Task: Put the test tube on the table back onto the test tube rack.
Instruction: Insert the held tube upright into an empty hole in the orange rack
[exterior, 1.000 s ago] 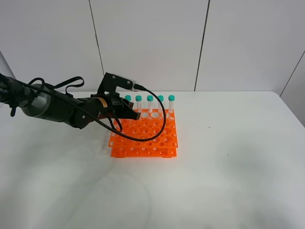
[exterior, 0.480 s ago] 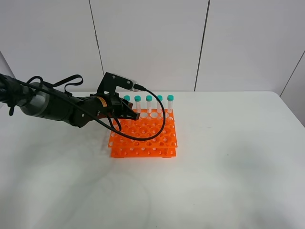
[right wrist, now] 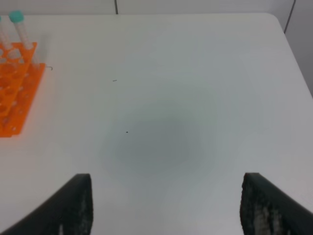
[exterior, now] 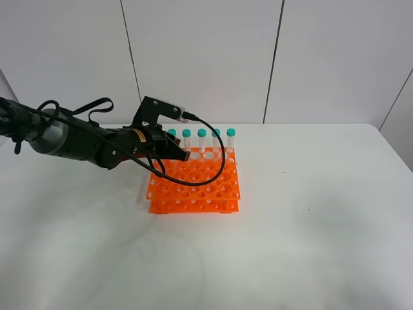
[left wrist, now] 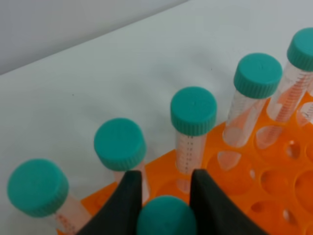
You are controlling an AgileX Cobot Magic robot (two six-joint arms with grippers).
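The orange test tube rack [exterior: 197,187] stands on the white table [exterior: 310,213]. Several teal-capped tubes [exterior: 202,139] stand upright in its back row. My left gripper [exterior: 169,155] hovers over the rack's back left part. In the left wrist view its two black fingers [left wrist: 128,198] are shut on the teal cap of a test tube [left wrist: 165,216], just in front of the back-row tubes [left wrist: 193,110]. The held tube's lower end is hidden, so I cannot tell whether it sits in a hole. My right gripper [right wrist: 166,205] is open and empty above bare table.
The rack's front rows of holes [exterior: 200,194] hold no tubes. A black cable [exterior: 219,161] loops from the left wrist over the rack. The rack's end [right wrist: 12,98] and two tubes [right wrist: 17,22] show far off in the right wrist view. White wall panels stand behind.
Almost nothing: my left gripper stays over the rack's back left with the tube and shifts only slightly. The rack and its tubes keep their place.
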